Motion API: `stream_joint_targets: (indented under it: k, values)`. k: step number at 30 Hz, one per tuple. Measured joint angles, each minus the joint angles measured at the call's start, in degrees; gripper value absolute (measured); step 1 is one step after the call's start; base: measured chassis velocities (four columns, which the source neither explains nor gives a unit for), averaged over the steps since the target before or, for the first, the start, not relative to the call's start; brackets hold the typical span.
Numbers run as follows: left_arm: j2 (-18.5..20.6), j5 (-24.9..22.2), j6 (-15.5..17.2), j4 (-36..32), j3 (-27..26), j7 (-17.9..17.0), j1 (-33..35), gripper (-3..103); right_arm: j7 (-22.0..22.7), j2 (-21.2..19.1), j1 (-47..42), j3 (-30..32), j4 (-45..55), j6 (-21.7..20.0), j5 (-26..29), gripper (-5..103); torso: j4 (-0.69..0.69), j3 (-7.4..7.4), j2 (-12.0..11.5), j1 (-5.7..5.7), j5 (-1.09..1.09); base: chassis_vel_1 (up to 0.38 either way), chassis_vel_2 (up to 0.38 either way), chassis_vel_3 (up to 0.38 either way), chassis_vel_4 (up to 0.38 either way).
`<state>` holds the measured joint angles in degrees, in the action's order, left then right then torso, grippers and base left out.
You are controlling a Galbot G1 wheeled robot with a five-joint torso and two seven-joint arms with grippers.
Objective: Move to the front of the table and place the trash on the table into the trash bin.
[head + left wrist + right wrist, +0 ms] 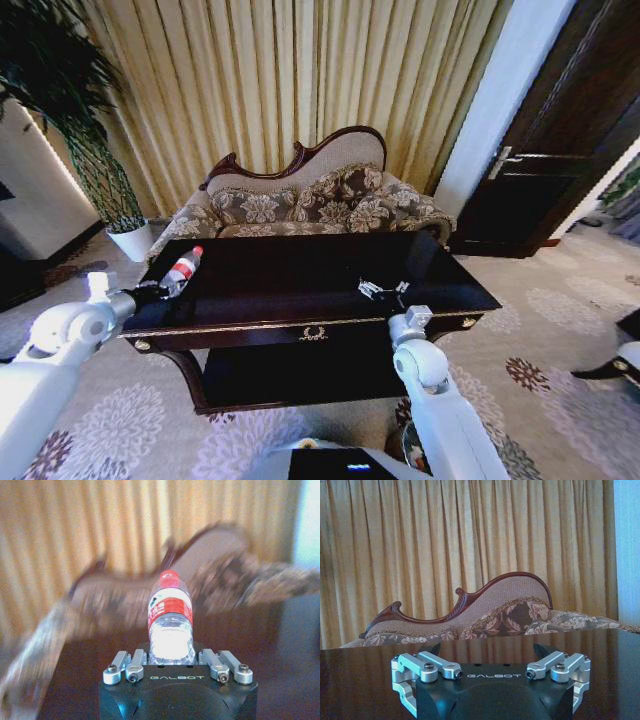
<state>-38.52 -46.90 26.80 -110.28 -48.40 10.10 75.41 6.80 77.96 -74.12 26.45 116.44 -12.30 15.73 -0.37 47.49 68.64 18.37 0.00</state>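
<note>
1. The left gripper (152,290) is at the left end of the table (300,270), and it is closed on the lower part of the bottle (181,268).
2. In the left wrist view the bottle (170,625) stands straight out from between the fingers. Its long axis runs away from the gripper, and the red cap (169,574) is at the far end, toward the sofa (310,205).
3. In the head view the bottle leans, cap up and away from the robot. I cannot tell if its base touches the table or is above it.
4. The right gripper (490,652) is low at the front edge of the table, more to the right side. Its fingers are spread wide and hold nothing.
5. The white pieces at the right gripper are its own metal fingers, not scraps on the table.
6. My judgement: the bottle is already secured. The next move depends on the direction from the left gripper to the bin, and these views do not tell me this direction.
</note>
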Motion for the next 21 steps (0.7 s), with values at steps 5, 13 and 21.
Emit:
stream_joint_targets:
  k: [5,13,21]
  values:
    - [0.93,7.40,-14.11,-3.06,-1.05,7.41,1.23,39,0.00,-0.18,0.51,-0.20,2.05,-0.69,3.14,100,-0.01,0.00,0.00,0.00,0.01,0.000,0.000,0.000,0.000]
    - [0.26,8.28,-21.94,-7.98,-2.38,11.88,3.70,39,0.01,-2.55,-2.22,-0.94,10.86,-6.27,22.22,100,-0.02,0.00,0.00,0.00,0.00,0.000,0.000,0.000,0.000]
    - [-1.40,8.97,-26.19,-12.24,-5.73,13.93,9.48,39,0.01,-4.20,-0.91,0.08,22.44,-17.82,50.24,100,0.01,-0.01,0.00,-0.01,-0.01,0.000,0.000,0.000,0.000]
